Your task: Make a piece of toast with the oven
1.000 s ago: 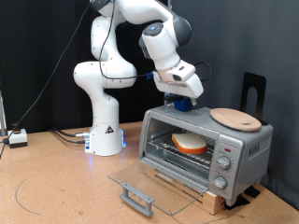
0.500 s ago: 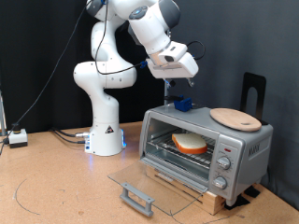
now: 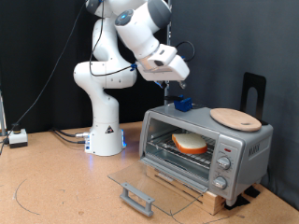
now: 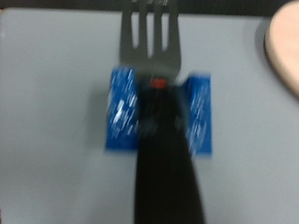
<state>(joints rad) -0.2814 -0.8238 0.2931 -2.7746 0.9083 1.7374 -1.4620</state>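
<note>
The silver-grey oven [image 3: 245,146] stands at the exterior view's right with its glass door [image 3: 140,183] folded down flat. The piece of toast [image 3: 190,143] lies on the wire rack inside. My gripper [image 3: 169,82] hangs above the oven's top. A black-handled fork rests in a blue holder [image 3: 184,105] on the oven's top. In the wrist view the fork rests in the blue holder [image 4: 121,112] over the grey oven top [image 4: 56,93]. My fingers do not show there.
A round light-wood board [image 3: 235,118] lies on the oven's top, and its edge shows in the wrist view [image 4: 286,47]. A black stand [image 3: 253,91] rises behind the oven. The robot's white base [image 3: 105,131] stands at the back. A cable box [image 3: 18,137] lies at the left edge.
My gripper has risen from the blue holder on the oven top and swung towards the exterior view's left, with the fork resting in the holder below it. The toast and oven have not moved.
</note>
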